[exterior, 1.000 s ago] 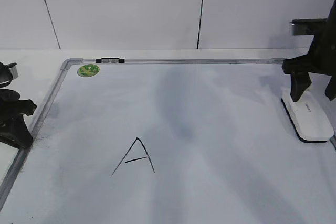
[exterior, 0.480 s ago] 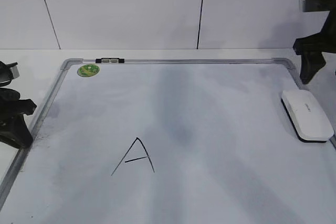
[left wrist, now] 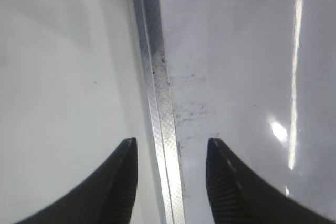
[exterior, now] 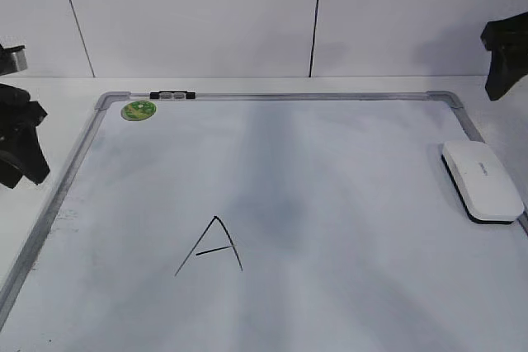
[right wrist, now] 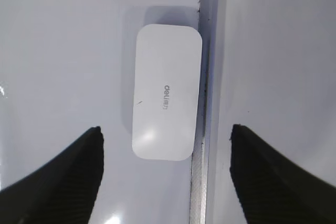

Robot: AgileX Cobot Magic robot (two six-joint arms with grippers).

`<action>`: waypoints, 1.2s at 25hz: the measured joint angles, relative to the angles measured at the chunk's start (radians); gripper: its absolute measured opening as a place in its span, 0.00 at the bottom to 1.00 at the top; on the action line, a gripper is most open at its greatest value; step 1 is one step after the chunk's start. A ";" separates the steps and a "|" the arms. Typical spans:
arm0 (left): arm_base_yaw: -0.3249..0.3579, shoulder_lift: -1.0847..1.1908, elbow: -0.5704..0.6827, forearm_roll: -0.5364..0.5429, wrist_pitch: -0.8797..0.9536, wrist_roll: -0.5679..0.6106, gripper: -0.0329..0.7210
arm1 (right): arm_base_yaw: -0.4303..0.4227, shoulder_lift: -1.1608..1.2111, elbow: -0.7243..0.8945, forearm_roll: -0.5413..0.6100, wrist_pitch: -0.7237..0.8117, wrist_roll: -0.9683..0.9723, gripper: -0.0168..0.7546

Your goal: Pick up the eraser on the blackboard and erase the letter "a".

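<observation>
Eraser lying flat on the blackboard, long side just beside the right frame rail, untouched. Seen between the fingers of the right gripper: jaws spread wide, holding nothing, raised clear above it; finger pads black, finely ribbed. Eraser body white, smooth plastic, rounded-rectangular, small grey brand mark on top; black underside showing as a thin dark band in the exterior view. Left gripper likewise parted and empty, black ribbed fingers straddling the board's left rail from above. Rail silver-grey metal with fine cross-hatched texture; dark smudges on the white surface just beside it. Board corners rounded, small black-and-silver clip on the far edge. Round green magnet near the far left corner. Angular capital "A" in thin black strokes, left of centre, well apart from the eraser.
</observation>
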 joint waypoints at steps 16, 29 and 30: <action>0.000 -0.292 -0.058 0.089 0.106 -0.093 0.48 | 0.000 -0.245 0.127 0.017 0.010 -0.013 0.79; 0.000 -0.660 0.091 0.091 0.126 -0.124 0.61 | 0.000 -0.472 0.338 0.089 0.014 -0.023 0.79; 0.000 -0.691 0.112 0.091 0.126 -0.126 0.61 | 0.000 -0.487 0.348 0.091 0.016 -0.023 0.79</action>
